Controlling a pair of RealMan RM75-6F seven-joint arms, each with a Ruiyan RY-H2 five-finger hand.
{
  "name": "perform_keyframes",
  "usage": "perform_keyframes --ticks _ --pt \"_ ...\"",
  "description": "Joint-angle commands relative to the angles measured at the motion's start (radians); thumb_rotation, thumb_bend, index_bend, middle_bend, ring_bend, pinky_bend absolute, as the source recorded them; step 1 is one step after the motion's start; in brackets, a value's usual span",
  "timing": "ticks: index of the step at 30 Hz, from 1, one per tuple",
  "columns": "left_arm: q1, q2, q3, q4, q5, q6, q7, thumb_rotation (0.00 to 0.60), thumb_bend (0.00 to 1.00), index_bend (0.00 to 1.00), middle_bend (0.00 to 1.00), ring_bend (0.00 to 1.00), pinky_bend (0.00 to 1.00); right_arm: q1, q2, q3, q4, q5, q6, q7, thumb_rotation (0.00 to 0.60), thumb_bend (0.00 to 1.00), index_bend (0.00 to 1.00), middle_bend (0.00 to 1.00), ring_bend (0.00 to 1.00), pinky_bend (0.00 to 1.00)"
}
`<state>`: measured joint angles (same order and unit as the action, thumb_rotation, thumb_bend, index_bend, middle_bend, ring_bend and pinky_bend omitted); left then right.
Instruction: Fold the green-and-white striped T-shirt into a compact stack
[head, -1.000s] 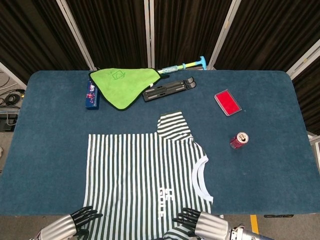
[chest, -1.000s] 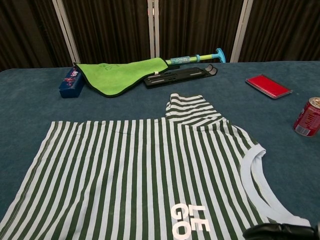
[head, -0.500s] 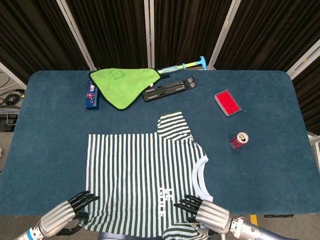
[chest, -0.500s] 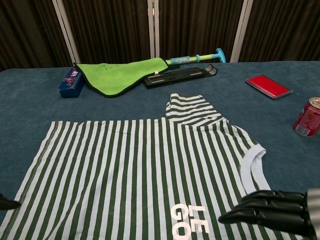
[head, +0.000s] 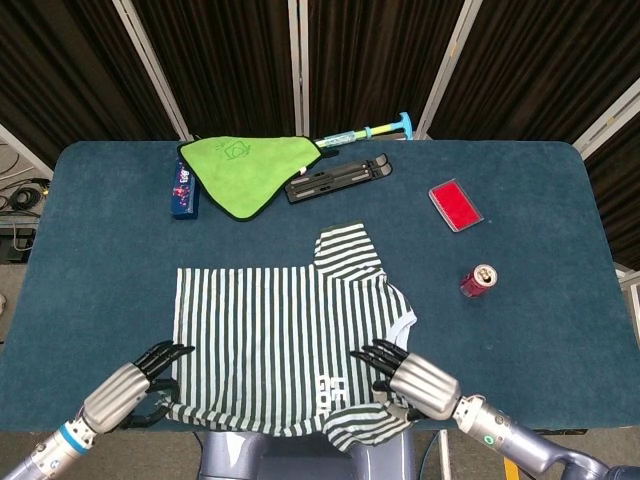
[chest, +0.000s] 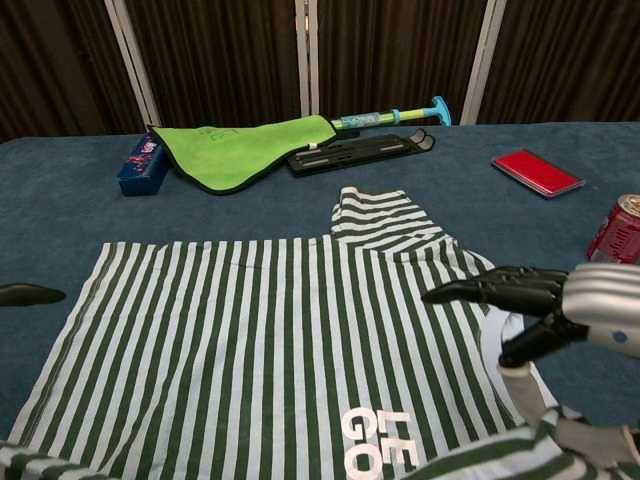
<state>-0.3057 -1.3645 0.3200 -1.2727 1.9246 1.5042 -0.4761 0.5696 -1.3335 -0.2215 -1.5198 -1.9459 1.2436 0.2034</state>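
At the near edge of the tabletop I hold the striped T-shirt by its near side, my left hand pinching the hem corner, my right hand gripping by the collar, other fingers spread. The shirt lies flat ahead of both hands, long axis running left to right, so I judge the fold goes away from me
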Motion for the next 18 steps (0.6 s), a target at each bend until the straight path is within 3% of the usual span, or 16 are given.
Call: perform_keyframes --ticks 1,9,18 --pt "-0.038 0.042 -0.038 -0.083 -0.064 -0.082 0.020 0.600 0.69 0.76 0.00 0.00 0.00 0.017 -0.017 0.034 0.028 0.035 -0.025 0.009 0.600 0.43 0.74 0.00 0.00 0.00" --pt "-0.088 0.079 -0.097 -0.162 -0.169 -0.207 0.047 0.600 0.69 0.77 0.00 0.00 0.00 0.047 -0.051 0.105 0.084 0.115 -0.072 0.019 0.600 0.43 0.74 0.00 0.00 0.00" --pt "-0.113 0.047 -0.175 -0.107 -0.240 -0.239 -0.016 0.600 0.69 0.77 0.00 0.00 0.00 0.090 -0.094 0.185 0.158 0.211 -0.144 0.008 0.600 0.43 0.74 0.00 0.00 0.00"
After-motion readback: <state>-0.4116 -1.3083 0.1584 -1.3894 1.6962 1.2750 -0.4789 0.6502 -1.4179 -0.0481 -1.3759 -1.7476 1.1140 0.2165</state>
